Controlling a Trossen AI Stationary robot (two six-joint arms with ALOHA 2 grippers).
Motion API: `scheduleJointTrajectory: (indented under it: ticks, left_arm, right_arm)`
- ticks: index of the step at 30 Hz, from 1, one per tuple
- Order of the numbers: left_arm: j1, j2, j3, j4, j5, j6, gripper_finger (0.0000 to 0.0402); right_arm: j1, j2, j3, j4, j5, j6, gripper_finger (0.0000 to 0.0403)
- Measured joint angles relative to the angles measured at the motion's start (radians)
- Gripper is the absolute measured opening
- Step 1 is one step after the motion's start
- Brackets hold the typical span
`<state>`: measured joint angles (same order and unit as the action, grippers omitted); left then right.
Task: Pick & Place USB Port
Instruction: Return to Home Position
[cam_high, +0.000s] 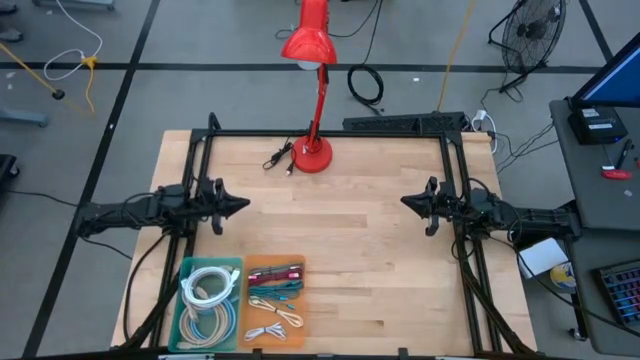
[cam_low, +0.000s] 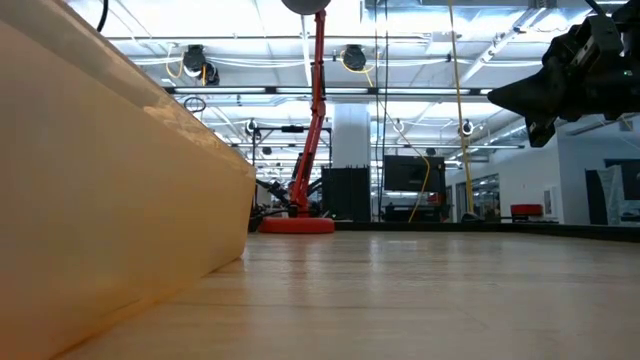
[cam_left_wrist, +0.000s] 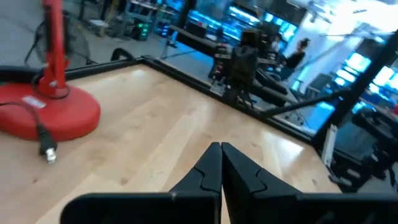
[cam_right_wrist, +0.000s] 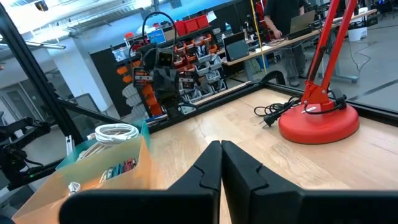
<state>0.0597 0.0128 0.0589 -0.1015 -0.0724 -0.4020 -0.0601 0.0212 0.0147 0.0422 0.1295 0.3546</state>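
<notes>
The USB cables (cam_high: 275, 304) are gathered in the orange bin (cam_high: 274, 260) at the near edge of the desk (cam_high: 370, 260), on the left arm's side. Coloured leads are seen toward the bin's far end and pale ones nearer the desk edge. White coils are kept apart in the teal bin (cam_high: 211, 260), which touches the orange one on its outer side. No loose cable of the task is seen on the open wood, so the sorting is judged complete. The only other lead is a black cord (cam_high: 278, 157), which lies by the base of the red lamp (cam_high: 312, 155) at the far side and is taken to be the lamp's own.

The two arms are held out level from opposite edges and point inward at each other across the middle of the desk, well apart. This mirrored, raised pose is read as a parking stance. It is clear of both bins and keeps the surface unobstructed.

The left pincer (cam_high: 243, 205) is clenched. In its wrist view the fingers (cam_left_wrist: 208, 171) are pressed tip to tip, with nothing between them and nothing touched. The right pincer (cam_high: 406, 201) is likewise clenched and empty, and it is carried high above the wood in the low view. No grasp is in hand. Little is judged to remain beyond the arms settling at rest.
</notes>
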Motion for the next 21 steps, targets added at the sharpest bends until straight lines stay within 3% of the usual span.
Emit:
scheduleJointTrajectory:
  ticks: [6, 21]
  left_arm:
    - [0.000, 0.030, 0.000, 0.004, -0.026, -0.080, 0.0004]
    - [0.000, 0.034, -0.001, 0.003, -0.015, -0.075, 0.0005]
  right_arm:
    - [0.000, 0.000, 0.000, 0.007, 0.000, 0.000, 0.0000]
    - [0.000, 0.000, 0.000, 0.013, 0.001, 0.000, 0.0000]
